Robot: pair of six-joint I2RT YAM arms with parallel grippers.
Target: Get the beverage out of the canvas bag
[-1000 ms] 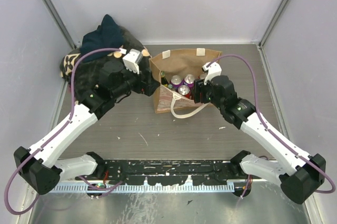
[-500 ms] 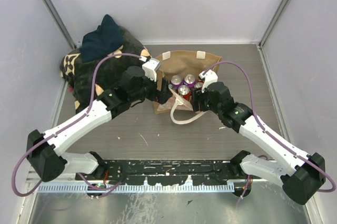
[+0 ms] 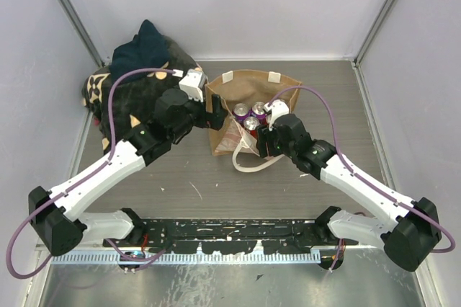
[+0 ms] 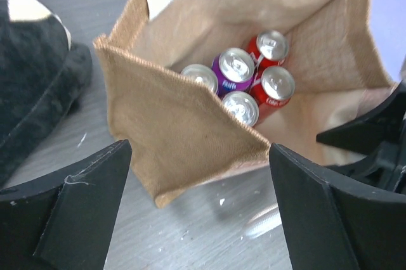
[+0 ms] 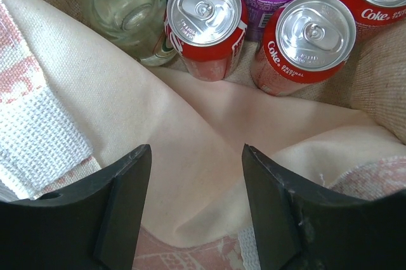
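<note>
Sitting on the table [image 3: 180,170], the canvas bag [image 3: 248,83] holds Coke cans [image 5: 315,35], two purple cans [image 4: 233,70] and a glass bottle [image 5: 127,10], all upright. The left gripper [image 4: 200,213] faces the bag's left wall, jaws wide open. The right gripper [image 5: 196,200] hangs over the sagging front edge, jaws open, gripping nothing.

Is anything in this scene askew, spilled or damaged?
Only the bag looks odd. Its near wall sags inward and folds against the cans, and one handle lies flopped on the table. The cans stand upright, and nothing is spilled.
</note>
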